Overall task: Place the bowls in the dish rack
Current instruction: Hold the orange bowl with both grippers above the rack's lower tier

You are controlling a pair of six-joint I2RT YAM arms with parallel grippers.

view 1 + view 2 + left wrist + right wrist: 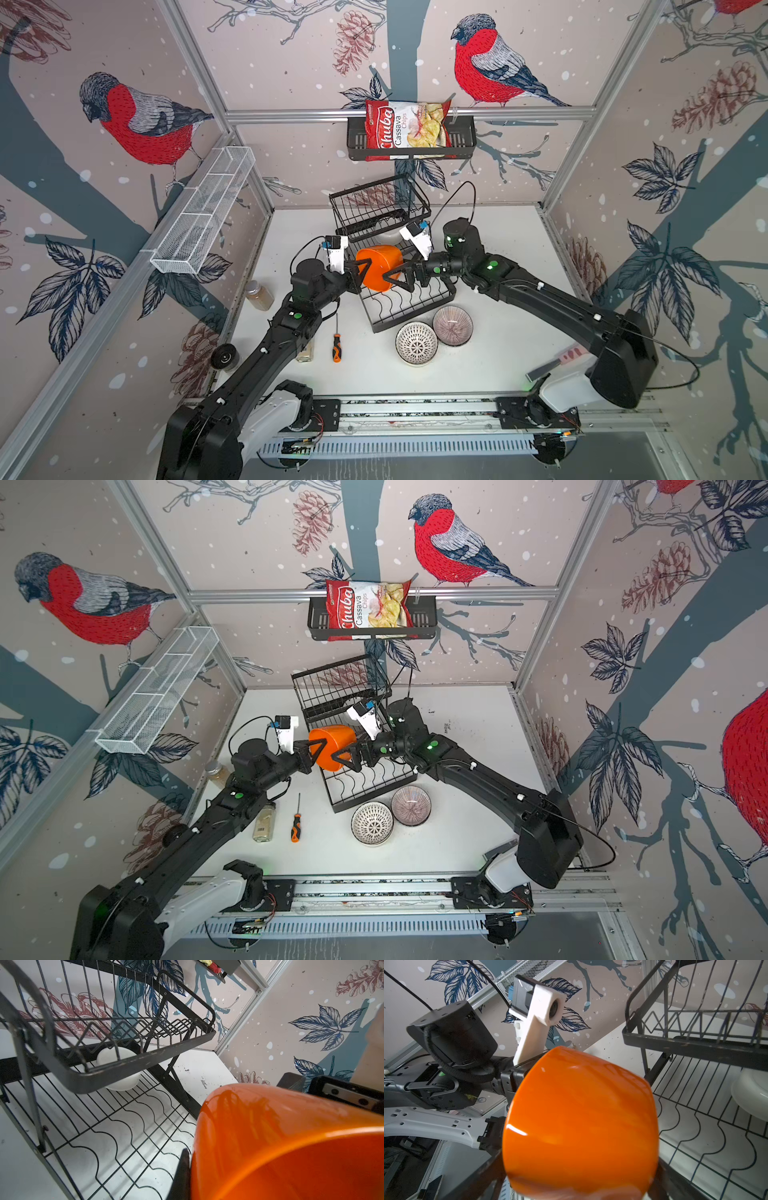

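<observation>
left gripper (362, 270): closed tight, pinching the wall of the orange bowl (380, 266) at its rim. right gripper (397, 279): jaws wide apart, straddling the bowl's base end; whether the pads touch it is not clear. the bowl hangs on its side with its axis running gripper to gripper and its mouth toward the left one. it is over the left edge of the dish rack (415, 314) lower tray, in front of the upper basket. judgement: seating it means lowering it between the wavy dividers.
</observation>
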